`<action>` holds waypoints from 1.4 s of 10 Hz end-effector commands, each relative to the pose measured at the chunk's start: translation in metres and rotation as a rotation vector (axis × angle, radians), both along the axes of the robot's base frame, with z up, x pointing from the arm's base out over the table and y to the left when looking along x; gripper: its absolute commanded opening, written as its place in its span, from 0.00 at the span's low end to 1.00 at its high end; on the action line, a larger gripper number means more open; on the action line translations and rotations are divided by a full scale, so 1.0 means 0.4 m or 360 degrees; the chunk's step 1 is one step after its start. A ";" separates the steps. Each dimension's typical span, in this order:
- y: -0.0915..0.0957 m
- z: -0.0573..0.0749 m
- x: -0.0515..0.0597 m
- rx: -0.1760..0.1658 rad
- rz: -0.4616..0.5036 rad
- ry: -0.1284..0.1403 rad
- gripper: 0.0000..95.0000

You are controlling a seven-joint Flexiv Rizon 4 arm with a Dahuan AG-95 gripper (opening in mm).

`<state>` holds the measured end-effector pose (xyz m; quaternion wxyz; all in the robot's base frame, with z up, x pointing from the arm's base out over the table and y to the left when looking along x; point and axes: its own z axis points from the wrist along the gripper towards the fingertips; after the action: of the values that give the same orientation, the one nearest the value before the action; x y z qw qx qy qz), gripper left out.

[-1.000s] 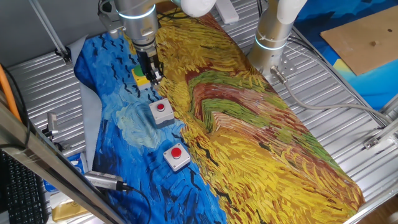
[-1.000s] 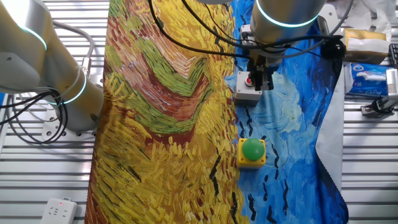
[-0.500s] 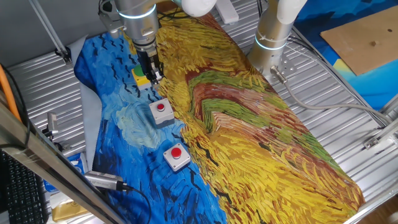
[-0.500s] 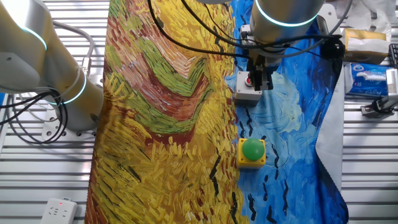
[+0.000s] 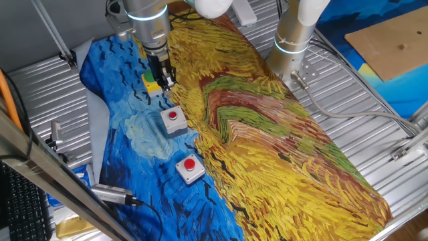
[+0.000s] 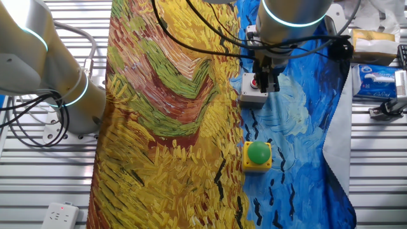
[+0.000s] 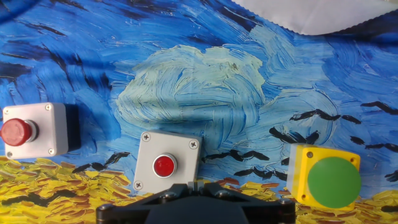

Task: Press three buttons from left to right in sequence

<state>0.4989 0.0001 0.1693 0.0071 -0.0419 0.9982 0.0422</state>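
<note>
Hover over middle red button (image 7: 165, 165); fingers (image 7: 180, 190) pinched together, holding nothing.
Cap lies at 11 o'clock of tips, green button (image 7: 334, 178) at 3, other red (image 7: 18, 132) at 9; probably nudge left, then press straight down.

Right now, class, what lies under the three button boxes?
A painted cloth, blue and yellow, lies under the green button and both red ones. The table beneath it is covered.

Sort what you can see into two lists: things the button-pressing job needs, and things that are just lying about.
Needed for the job:
green button
flat red button
domed red button
end effector

Just lying about:
painted cloth
power strip
cardboard sheet
tissue pack
</note>
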 end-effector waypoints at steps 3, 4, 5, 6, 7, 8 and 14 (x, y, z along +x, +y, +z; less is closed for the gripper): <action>0.000 0.001 0.001 -0.0001 -0.0019 0.0007 0.00; -0.001 0.002 0.000 0.0001 0.0017 0.0014 0.00; -0.005 0.007 -0.002 0.0004 0.0024 0.0023 0.00; -0.013 0.011 -0.003 0.0012 0.0008 0.0025 0.00; -0.024 0.018 0.004 0.0015 0.0010 0.0039 0.00; -0.045 0.029 0.017 0.0016 0.0024 0.0059 0.00; -0.232 -0.005 -0.045 0.0045 0.0128 0.0044 0.00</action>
<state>0.4752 -0.0922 0.1693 -0.0031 -0.0807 0.9953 0.0537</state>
